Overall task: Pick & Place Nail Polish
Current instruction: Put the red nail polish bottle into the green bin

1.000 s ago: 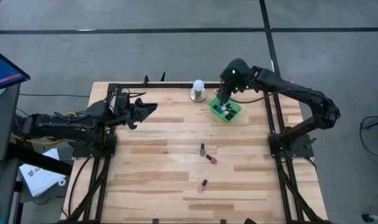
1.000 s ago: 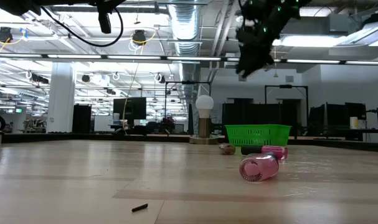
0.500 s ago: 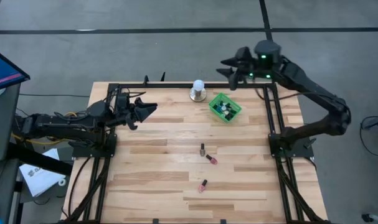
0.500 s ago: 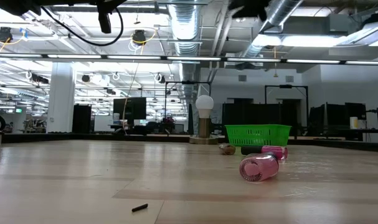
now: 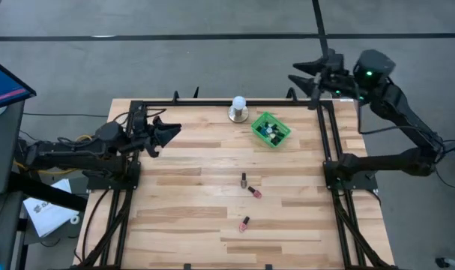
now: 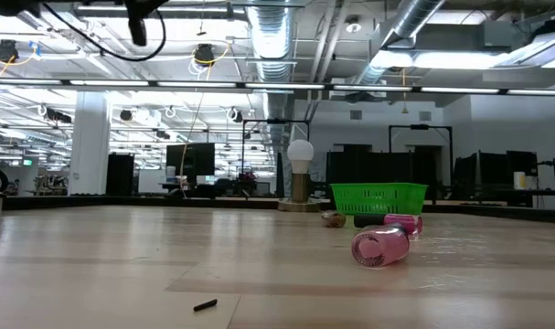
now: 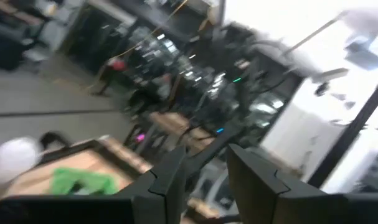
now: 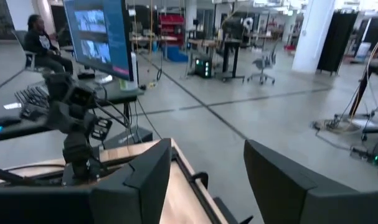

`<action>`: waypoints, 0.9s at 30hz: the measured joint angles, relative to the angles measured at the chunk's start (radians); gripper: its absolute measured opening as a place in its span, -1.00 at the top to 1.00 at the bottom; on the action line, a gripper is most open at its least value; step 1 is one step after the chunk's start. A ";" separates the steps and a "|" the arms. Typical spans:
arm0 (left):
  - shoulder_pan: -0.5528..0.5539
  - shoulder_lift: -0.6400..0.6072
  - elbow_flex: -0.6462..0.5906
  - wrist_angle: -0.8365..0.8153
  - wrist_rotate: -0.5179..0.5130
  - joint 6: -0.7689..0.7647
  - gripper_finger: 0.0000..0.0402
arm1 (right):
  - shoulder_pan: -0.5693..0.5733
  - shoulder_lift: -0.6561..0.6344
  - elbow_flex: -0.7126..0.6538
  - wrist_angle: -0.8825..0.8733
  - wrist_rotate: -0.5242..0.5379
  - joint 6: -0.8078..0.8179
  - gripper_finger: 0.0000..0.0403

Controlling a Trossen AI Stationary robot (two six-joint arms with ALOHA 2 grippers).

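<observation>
Three nail polish bottles lie on their sides mid-table: a dark one, a pink one and another pink one, which shows nearest in the low view. A green basket at the far right holds several more bottles. My right gripper is open and empty, high above the table's far right corner. My left gripper is open and empty at the table's left side, above the wood.
A white-domed object on a metal base stands next to the basket at the far edge. A small dark scrap lies on the wood near the low camera. A person sits at a desk beyond the table.
My right gripper has risen from just over the green basket and swung away past the table's far right corner, turning level. It is empty now. My left gripper has drawn back slightly toward the table's left edge. The bottles on the table have stayed put.
</observation>
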 joint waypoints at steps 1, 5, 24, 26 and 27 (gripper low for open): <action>0.000 -0.023 0.000 -0.051 -0.014 0.001 0.46 | 0.000 -0.011 0.000 -0.003 0.000 0.000 0.05; -0.004 -0.071 0.000 -0.198 -0.053 0.001 0.55 | 0.000 -0.044 0.000 -0.033 -0.003 -0.008 0.06; -0.024 0.105 0.000 -0.281 -0.062 0.089 0.65 | 0.298 -0.182 -0.527 -0.019 -0.028 0.295 0.18; -0.024 0.112 0.000 -0.281 -0.060 0.106 0.59 | 0.369 -0.145 -0.563 -0.023 0.024 0.339 0.22; -0.024 0.113 0.000 -0.277 -0.060 0.107 0.55 | 0.404 -0.120 -0.576 -0.028 0.055 0.354 0.24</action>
